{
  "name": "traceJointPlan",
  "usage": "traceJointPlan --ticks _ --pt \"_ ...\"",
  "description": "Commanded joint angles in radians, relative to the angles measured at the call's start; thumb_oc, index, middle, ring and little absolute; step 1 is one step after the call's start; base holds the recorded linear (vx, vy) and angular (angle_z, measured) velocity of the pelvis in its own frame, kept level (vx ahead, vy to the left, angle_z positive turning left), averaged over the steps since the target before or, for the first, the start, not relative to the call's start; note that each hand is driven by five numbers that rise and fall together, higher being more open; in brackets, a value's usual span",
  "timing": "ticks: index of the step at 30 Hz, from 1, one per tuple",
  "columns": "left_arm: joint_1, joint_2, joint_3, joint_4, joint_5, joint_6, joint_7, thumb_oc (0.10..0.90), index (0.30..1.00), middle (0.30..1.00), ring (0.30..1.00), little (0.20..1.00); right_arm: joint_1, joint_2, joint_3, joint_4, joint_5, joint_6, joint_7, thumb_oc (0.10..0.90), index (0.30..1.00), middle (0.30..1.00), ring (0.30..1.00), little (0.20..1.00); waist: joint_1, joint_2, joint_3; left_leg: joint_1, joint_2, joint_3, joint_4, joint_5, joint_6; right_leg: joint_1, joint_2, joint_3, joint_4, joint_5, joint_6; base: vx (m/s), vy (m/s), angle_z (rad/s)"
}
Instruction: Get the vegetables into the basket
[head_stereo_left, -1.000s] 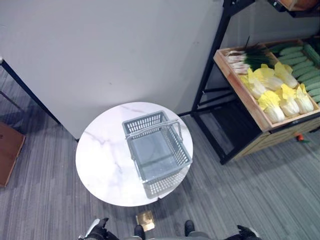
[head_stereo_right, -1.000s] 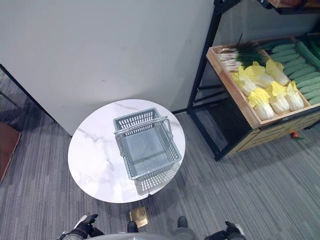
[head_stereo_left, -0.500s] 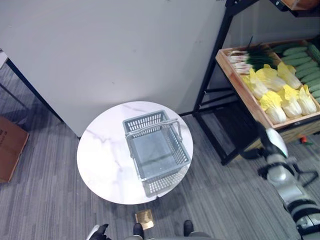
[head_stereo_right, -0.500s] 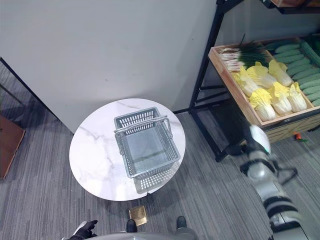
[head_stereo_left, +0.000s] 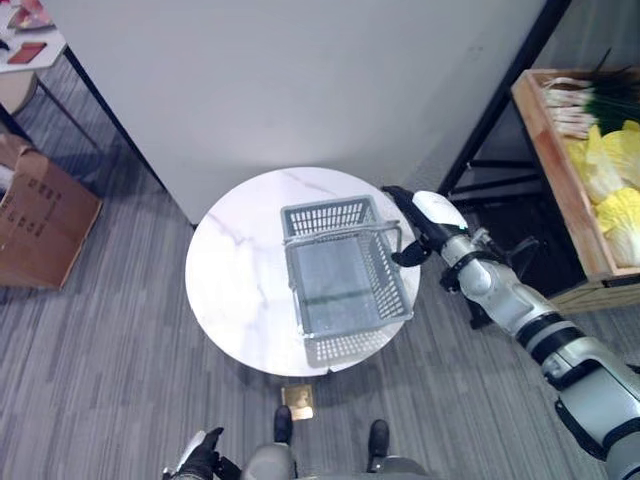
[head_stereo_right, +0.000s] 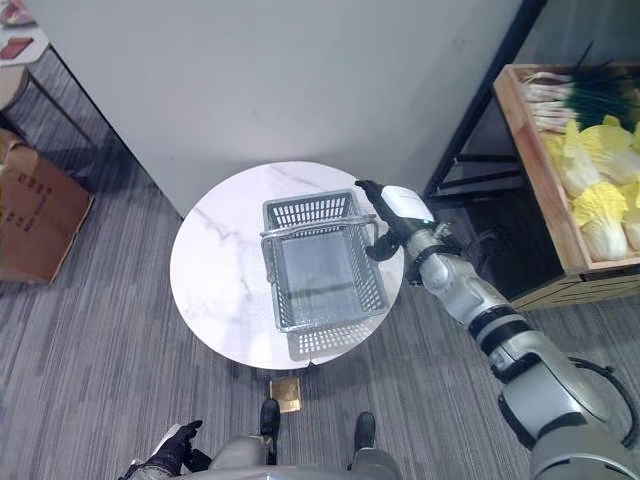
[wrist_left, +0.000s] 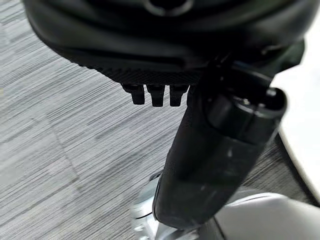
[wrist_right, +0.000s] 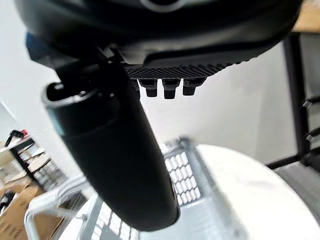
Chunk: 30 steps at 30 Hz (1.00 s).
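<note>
Our grey basket (head_stereo_left: 345, 280) sits on the round white table (head_stereo_left: 235, 290), a bit to the right of the middle. It has nothing in it yet. The vegetables (head_stereo_right: 590, 190) lie in a wooden crate (head_stereo_right: 527, 150) on the shelf far off to the right, well apart from the basket. We see yellow cabbages and some green onions (head_stereo_right: 575, 95) there.

Our right hand (head_stereo_left: 418, 222) is stretched out over the right side of the table, just beside the basket's right rim and near its handle (head_stereo_left: 340, 238). Its fingers look straight and apart, and it holds nothing. We cannot tell if it touches the basket. Our left hand (head_stereo_left: 200, 462) hangs low by our side, near us, with its fingers loose and nothing in it.

We think the step now is getting ready to grasp the basket's handle. To do it well, we should move the right hand in to the basket's handle and close the fingers round it.
</note>
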Motion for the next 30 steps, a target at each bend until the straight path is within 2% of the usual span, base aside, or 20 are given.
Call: traceJointPlan --ticks 1,11,17,18,19,30 --pt "-0.046 0.019 -0.053 0.057 -0.041 -0.009 0.024 0.9 1.0 1.0 1.0 1.0 -0.192 -0.02 -0.009 0.017 0.032 -0.024 -0.058 0.9 1.0 1.0 1.0 1.0 0.016 -0.031 -0.014 0.015 0.048 0.003 0.002 -0.003 -0.045 -0.036 -0.054 0.016 -0.001 0.069 0.066 0.0 -0.013 0.03" --pt "-0.07 0.023 -0.074 0.059 -0.069 -0.015 0.048 0.9 1.0 1.0 1.0 1.0 -0.299 0.038 0.042 0.189 0.013 0.005 -0.088 0.9 1.0 1.0 1.0 1.0 0.041 -0.04 0.009 -0.024 0.051 -0.018 0.002 0.01 -0.048 -0.063 -0.048 0.006 -0.001 0.071 0.061 0.0 -0.007 0.02" --pt "-0.088 0.025 -0.093 0.05 -0.085 -0.021 0.061 0.9 1.0 1.0 1.0 1.0 -0.328 0.082 0.054 0.336 -0.011 0.019 -0.113 0.9 1.0 1.0 1.0 1.0 0.057 -0.031 0.029 -0.051 0.047 -0.035 0.002 0.019 -0.047 -0.081 -0.048 -0.002 -0.001 0.073 0.059 -0.01 -0.005 0.05" --pt "-0.088 0.025 -0.093 0.05 -0.085 -0.021 0.061 0.9 1.0 1.0 1.0 1.0 -0.328 0.082 0.054 0.336 -0.012 0.019 -0.114 0.849 0.929 0.929 0.929 0.929 0.057 -0.031 0.029 -0.051 0.047 -0.035 0.002 0.019 -0.047 -0.081 -0.048 -0.002 -0.001 0.073 0.059 0.0 0.0 0.0" --pt "-0.091 0.025 -0.098 0.054 -0.085 -0.019 0.067 0.9 1.0 1.0 1.0 1.0 -0.333 0.099 0.06 0.321 -0.023 0.021 -0.121 0.4 0.3 0.3 0.3 0.3 0.06 -0.027 0.035 -0.057 0.046 -0.038 0.002 0.021 -0.047 -0.088 -0.047 -0.001 -0.001 0.072 0.058 0.0 0.0 0.0" --pt "-0.099 0.021 -0.106 0.05 -0.085 -0.02 0.083 0.9 1.0 1.0 1.0 1.0 -0.325 0.185 0.085 0.366 -0.059 0.029 -0.118 0.4 0.3 0.3 0.3 0.3 0.063 -0.031 0.027 -0.045 0.043 -0.037 0.002 0.01 -0.045 -0.076 -0.047 -0.003 -0.001 0.061 0.054 0.0 -0.001 0.0"
